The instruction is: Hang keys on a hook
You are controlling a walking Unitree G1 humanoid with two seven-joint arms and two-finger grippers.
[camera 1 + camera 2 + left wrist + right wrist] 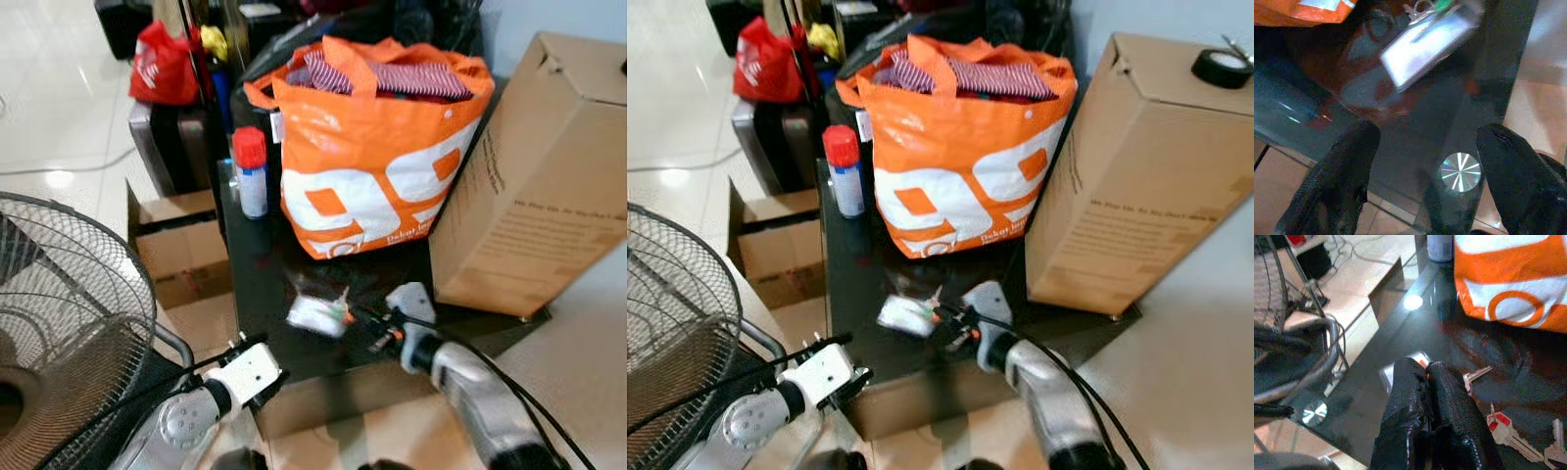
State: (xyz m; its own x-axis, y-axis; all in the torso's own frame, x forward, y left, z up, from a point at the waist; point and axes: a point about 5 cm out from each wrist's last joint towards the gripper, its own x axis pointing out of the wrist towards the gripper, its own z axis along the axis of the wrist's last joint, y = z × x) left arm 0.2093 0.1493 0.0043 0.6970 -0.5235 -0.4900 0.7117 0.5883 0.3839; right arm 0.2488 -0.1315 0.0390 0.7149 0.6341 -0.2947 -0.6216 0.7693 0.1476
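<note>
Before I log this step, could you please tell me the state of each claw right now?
Left claw: open, holding nothing, above the dark glass table.
Right claw: closed, by the keys; whether it grips anything cannot be told.

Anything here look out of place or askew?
The keys lie loose on the black glass table beside a white tag, in front of the orange bag. The cardboard box stands upright at the table's corner.

Silver keys with red-and-white heads (1508,428): cut off by the right wrist view's edge, partly hidden behind the right gripper (1427,377).
White rectangular tag (1425,46): blurred; print unreadable.
Right gripper's hold: fingers pressed together over the white tag; anything pinched between them is hidden.
Round wire fan guard (59,323): cut by the frame edge.
Dark glossy bench (265,284): far end hidden behind the orange-and-white shopping bag (377,147).
</note>
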